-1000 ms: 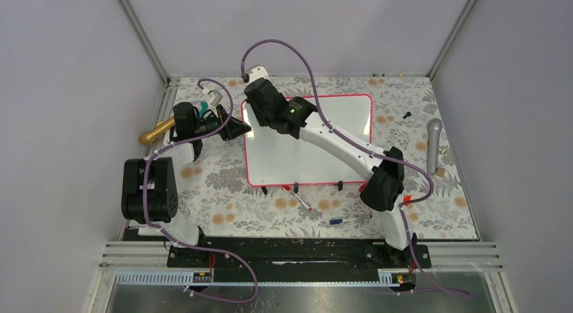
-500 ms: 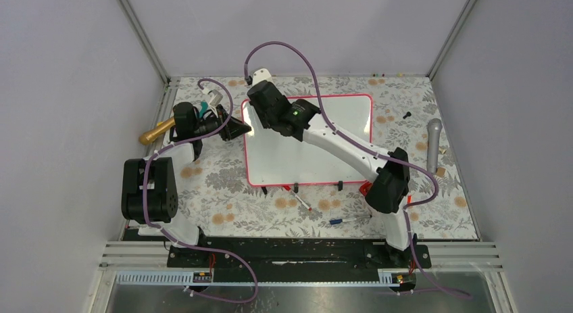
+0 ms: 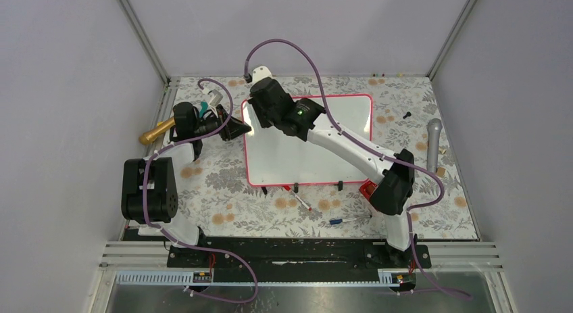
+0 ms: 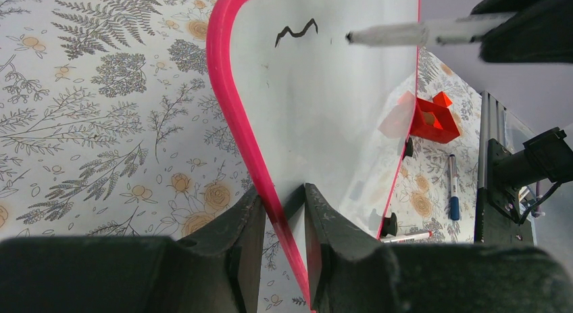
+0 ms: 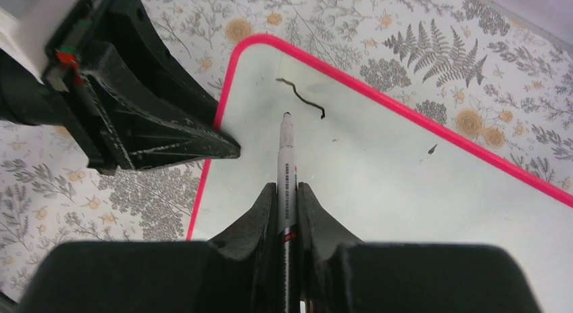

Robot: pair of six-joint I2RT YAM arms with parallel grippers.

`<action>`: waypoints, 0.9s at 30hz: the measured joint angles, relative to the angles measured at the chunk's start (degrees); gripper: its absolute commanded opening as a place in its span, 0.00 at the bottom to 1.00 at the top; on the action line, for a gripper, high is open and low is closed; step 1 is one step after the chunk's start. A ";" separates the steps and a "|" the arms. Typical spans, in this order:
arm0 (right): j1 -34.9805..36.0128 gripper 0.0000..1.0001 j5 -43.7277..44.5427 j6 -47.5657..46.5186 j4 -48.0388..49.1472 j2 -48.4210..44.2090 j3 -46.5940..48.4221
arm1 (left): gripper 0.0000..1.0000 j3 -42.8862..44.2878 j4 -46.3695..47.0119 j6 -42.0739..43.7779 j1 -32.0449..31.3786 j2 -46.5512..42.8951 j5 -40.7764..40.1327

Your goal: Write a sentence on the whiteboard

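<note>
Flowered tablecloth (image 3: 216, 184) spreads under everything. At left, the left gripper (image 4: 282, 193) pinches the pink left edge of the whiteboard (image 3: 304, 161), which stands at a slant in the middle. Near the board's far left corner sits one short black stroke (image 5: 302, 98). Just beside it hangs the tip of a marker (image 5: 286, 151), clamped tight in the right gripper (image 5: 287, 190), reaching over from the right.

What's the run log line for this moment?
left hand: clamped on whiteboard frame | right hand: gripping marker | writing: one short black stroke only | marker tip: beside it, contact unclear
</note>
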 measured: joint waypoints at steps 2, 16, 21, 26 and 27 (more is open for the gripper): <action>0.00 0.00 -0.09 -0.02 -0.39 0.22 1.57 | 0.14 0.00 0.00 0.00 0.00 0.00 0.00; 0.00 0.00 0.33 -0.28 -3.30 4.15 7.52 | 0.14 0.00 0.00 0.20 -0.04 0.00 0.00; 0.00 0.00 0.85 -0.39 -4.42 4.52 7.52 | 0.14 0.00 -0.02 0.35 -0.04 0.00 0.00; 0.00 0.00 1.18 -0.46 -4.42 4.52 7.52 | 0.14 0.00 -0.04 0.39 -0.04 0.00 0.00; 0.00 0.00 1.20 -0.46 -4.42 4.52 7.52 | 0.14 0.00 -0.04 0.39 -0.04 0.00 0.00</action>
